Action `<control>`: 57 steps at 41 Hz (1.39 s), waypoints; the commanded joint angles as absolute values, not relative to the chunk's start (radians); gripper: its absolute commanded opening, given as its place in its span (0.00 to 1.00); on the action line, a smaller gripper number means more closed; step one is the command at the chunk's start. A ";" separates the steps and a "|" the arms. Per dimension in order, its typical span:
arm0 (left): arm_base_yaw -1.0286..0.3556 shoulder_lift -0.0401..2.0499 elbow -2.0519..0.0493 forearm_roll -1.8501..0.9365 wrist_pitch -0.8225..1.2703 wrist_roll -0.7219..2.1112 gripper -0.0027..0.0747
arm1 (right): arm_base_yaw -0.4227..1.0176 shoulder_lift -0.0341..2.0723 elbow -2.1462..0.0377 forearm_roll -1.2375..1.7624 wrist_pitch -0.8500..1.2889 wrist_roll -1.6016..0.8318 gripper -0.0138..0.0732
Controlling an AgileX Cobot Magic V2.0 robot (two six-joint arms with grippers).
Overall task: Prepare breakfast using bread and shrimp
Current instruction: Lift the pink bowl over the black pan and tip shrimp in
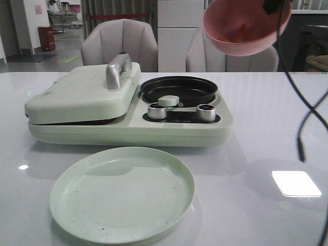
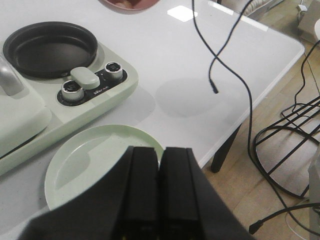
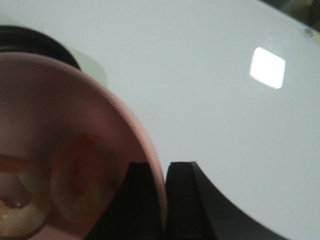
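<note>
Front view is showing a pink bowl [image 1: 246,25] hanging in the air, tilted so its mouth is facing up and toward the camera, above and to the right of the black round pan [image 1: 179,89] that is sitting in the right half of the pale green appliance [image 1: 128,128]. The right gripper [image 3: 165,200] is pinching the bowl's rim, one finger inside and one outside, as the right wrist view is showing. Orange-pink shrimp [image 3: 75,175] are lying on the inside wall of the bowl, low in the tilt; their exact count is too blurred to tell.

The relation that matters: the pan is lying below the bowl and toward the robot's left, so the bowl's lip is not yet looking to be over the pan, and a pour from here would probably be landing on the knobs [image 1: 157,110] or the tabletop [image 1: 266,154]. The bowl being round, it has no long axis; what counts is its mouth direction.

The left gripper [image 2: 160,185] is hovering closed with nothing between its fingers, over the near edge of the empty green plate [image 2: 80,165]. The appliance's lid [image 1: 82,92] is lying shut; any bread is not visible.
</note>
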State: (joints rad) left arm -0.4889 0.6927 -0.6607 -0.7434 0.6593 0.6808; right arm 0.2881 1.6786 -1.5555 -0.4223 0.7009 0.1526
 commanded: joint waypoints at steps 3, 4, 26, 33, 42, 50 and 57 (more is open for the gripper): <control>-0.495 0.691 -0.688 -0.775 0.609 0.679 0.16 | 0.386 1.747 -1.732 -0.771 0.730 0.327 0.18; -0.495 0.691 -0.688 -0.775 0.609 0.679 0.16 | 0.405 1.772 -1.755 -0.830 0.745 0.350 0.18; -0.495 0.691 -0.688 -0.720 0.609 0.679 0.16 | 0.659 2.129 -1.894 -1.694 1.032 0.474 0.18; -0.495 0.691 -0.688 -0.703 0.609 0.679 0.16 | 0.697 2.151 -1.895 -1.812 1.074 0.473 0.18; -0.495 0.691 -0.688 -0.699 0.609 0.679 0.16 | 0.703 2.151 -1.948 -1.812 1.075 0.464 0.18; -0.495 0.691 -0.688 -0.699 0.605 0.679 0.16 | 0.703 2.149 -2.044 -1.812 1.107 0.416 0.18; -0.495 0.691 -0.688 -0.697 0.605 0.679 0.16 | 0.703 2.152 -2.065 -1.812 1.140 0.414 0.18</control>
